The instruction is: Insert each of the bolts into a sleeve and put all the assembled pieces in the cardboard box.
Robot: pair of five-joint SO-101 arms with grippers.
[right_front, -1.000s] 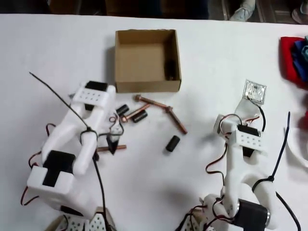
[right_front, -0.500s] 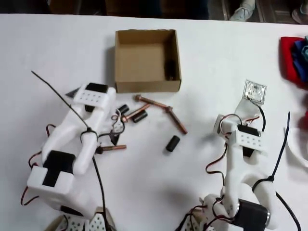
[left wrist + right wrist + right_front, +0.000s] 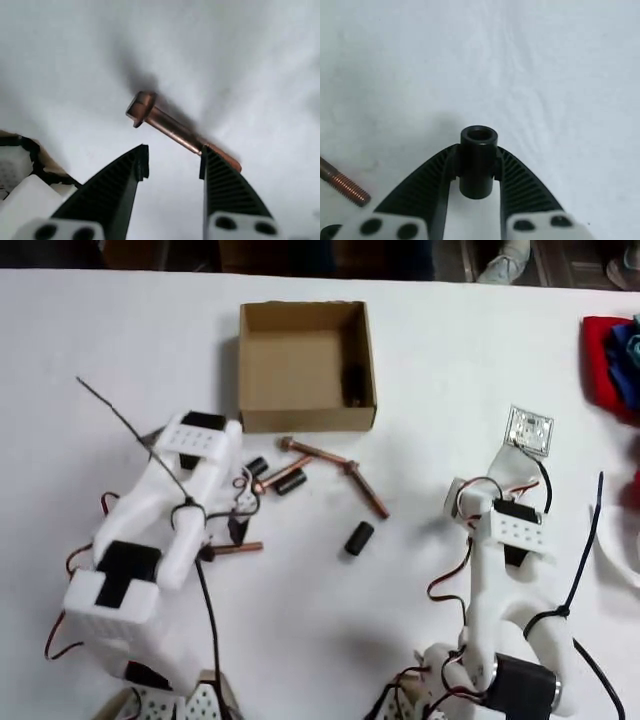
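While right gripper point(image 3: 476, 167) clamps sleeve point(image 3: 478, 142), bolt point(image 3: 342, 187) nearby

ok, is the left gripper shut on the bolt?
No: the left gripper is open, and the bolt lies on the table by one fingertip.

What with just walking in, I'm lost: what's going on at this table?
Two robot arms share an assembly job. The left end effector is open over a copper bolt lying on the table. The right end effector is shut on a black sleeve. More bolts and sleeves lie loose before the cardboard box, which holds one dark piece.
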